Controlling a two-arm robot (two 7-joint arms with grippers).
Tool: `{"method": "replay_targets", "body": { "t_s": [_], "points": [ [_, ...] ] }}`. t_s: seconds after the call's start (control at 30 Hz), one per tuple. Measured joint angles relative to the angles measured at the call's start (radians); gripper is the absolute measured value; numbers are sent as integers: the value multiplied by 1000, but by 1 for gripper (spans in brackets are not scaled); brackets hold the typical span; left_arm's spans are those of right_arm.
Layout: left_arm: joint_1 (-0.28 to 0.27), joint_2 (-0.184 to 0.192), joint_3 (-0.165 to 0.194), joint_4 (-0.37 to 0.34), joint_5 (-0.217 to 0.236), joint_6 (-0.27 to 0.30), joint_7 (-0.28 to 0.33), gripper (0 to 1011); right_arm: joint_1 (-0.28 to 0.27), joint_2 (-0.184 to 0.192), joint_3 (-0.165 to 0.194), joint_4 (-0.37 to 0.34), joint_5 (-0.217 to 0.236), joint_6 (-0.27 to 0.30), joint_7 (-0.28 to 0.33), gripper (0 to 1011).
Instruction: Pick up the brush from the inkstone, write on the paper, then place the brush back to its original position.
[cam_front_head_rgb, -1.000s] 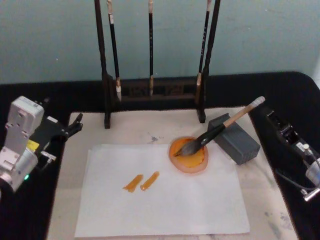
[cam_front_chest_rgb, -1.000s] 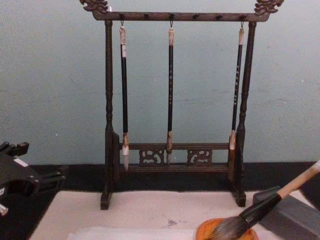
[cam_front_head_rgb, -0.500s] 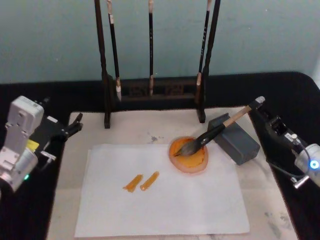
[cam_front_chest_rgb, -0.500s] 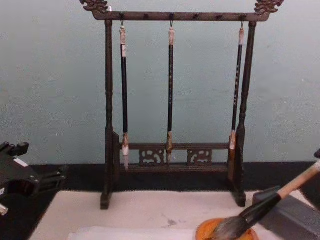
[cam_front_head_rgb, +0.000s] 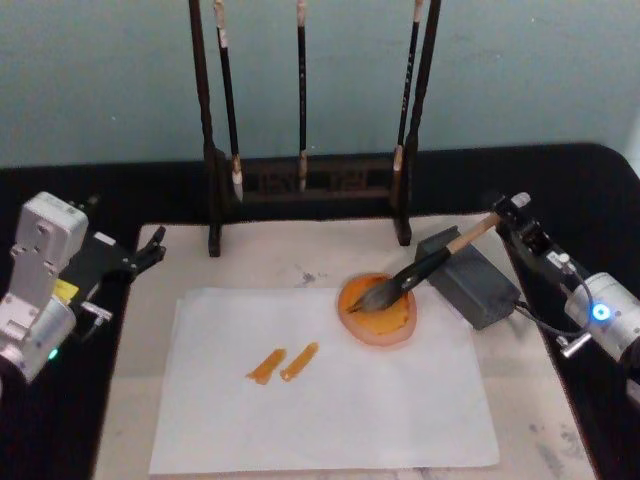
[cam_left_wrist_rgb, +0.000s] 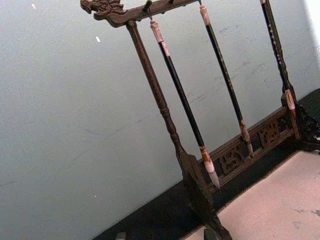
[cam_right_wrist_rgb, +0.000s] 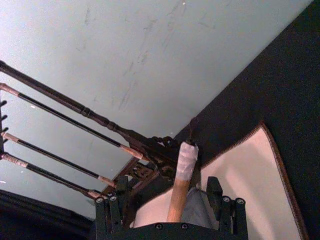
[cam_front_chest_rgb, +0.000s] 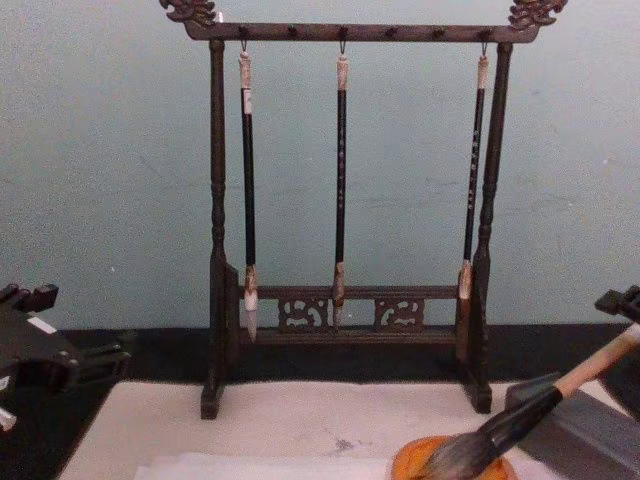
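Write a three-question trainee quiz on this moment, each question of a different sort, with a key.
1. True or false: the right gripper holds the brush in the air, clear of the orange dish.
2. How many thin brushes hang on the rack? A two, B three, C four.
3. What does the brush's handle lean on?

Key
1. False: the tuft lies in the dish, and the gripper's open fingers only straddle the handle's top.
2. B.
3. The grey block.
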Motion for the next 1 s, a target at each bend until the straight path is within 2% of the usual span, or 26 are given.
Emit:
{"method": "replay_targets", "body": {
  "t_s": [0.2,0.43,0.73,1.0],
  "points": [
    [0,0,0,0,0,0,0,1010,47,-20,-13,67,-4,-8,21,1000],
    [0,0,0,0,0,0,0,1010,80,-36,-17,110,-11,-7,31,1000],
    [0,0,0,0,0,0,0,1010,105,-49,-22,131,-33,-6,26,1000],
    [0,0,0,0,0,0,0,1010,105,-49,-22,131,-32,-5,26,1000]
  ]
}}
